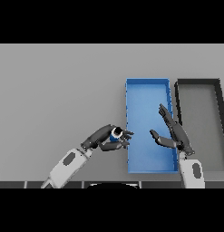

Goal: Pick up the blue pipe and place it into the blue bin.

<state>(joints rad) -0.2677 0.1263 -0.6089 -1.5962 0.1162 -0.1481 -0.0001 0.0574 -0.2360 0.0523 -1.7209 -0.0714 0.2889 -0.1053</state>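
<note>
A short blue pipe point(116, 134) with a white end sits between the curled fingers and thumb of my left hand point(103, 137). That hand hovers just left of the blue bin point(148, 86), its fingertips reaching the bin's left wall. The bin is a long rectangular tray standing right of centre. My right hand point(173, 134) is open, fingers straight and pointing away, held over the bin's right side with nothing in it.
A dark grey bin point(198, 83) of about the same size stands directly right of the blue one. The grey table stretches bare to the left and far side.
</note>
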